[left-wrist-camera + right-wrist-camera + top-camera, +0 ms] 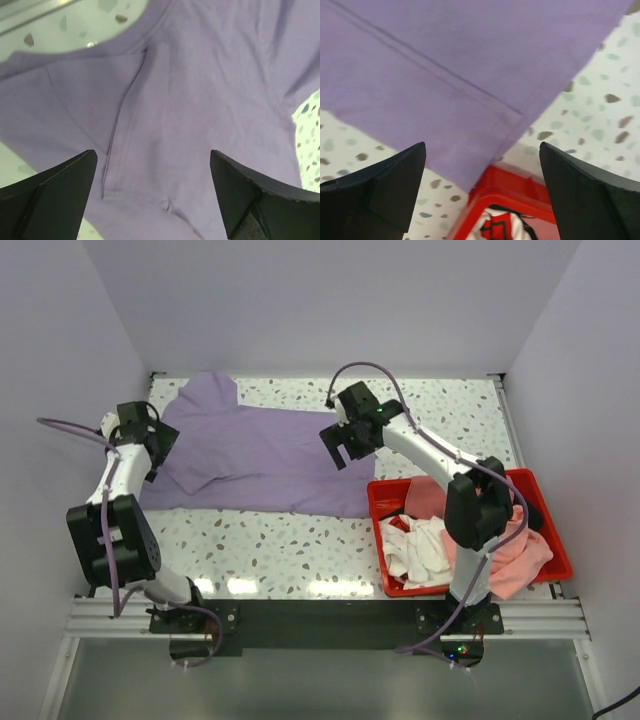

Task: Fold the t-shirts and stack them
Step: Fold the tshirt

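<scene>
— So, where does the shirt lie from the pincers?

— Directly beneath both. The lavender t-shirt is spread flat on the far half of the surface. Its long axis runs left to right along the far edge, with the neck end toward the left edge and the hem toward the right. Your left pincer hangs over the neck-and-shoulder end. Your right pincer hangs over the hem corner, just beside the red bin.

— Have they got hold of anything?

— No. Both are spread wide, with only cloth below and nothing between the fingers. The tips don't touch the fabric.

— Which arm suits which end?

— By my judgement, your left is nearer the neck and your right is nearer the hem.

— What's hard to make out?

— Your left arm covers the near sleeve in the overhead view, and each wrist view cuts the shirt off. In the bin at the near right corner, a white t-shirt and a salmon pink t-shirt lie crumpled. Your right arm hides part of that heap, so you can't count what's underneath.
</scene>
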You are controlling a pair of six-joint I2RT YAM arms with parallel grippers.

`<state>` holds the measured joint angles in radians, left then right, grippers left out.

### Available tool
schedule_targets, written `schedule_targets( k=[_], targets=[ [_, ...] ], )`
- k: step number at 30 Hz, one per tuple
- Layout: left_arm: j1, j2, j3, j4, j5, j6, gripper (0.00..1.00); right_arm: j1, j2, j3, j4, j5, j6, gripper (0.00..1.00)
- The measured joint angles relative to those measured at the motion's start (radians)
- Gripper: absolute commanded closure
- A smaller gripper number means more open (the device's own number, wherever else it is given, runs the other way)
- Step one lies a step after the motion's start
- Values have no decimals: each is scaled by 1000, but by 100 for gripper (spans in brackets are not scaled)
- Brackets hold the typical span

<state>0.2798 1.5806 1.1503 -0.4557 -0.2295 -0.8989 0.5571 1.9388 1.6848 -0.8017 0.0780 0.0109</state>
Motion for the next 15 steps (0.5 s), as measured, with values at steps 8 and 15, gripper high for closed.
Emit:
schedule_targets(
  k=[8, 15],
  targets=[
    [3, 28, -122, 92, 75, 32, 0, 183, 51, -67, 113, -154, 68, 1],
    [33, 53, -188, 136, 65, 39, 0, 221, 180, -79, 146, -144, 120, 1]
  ],
)
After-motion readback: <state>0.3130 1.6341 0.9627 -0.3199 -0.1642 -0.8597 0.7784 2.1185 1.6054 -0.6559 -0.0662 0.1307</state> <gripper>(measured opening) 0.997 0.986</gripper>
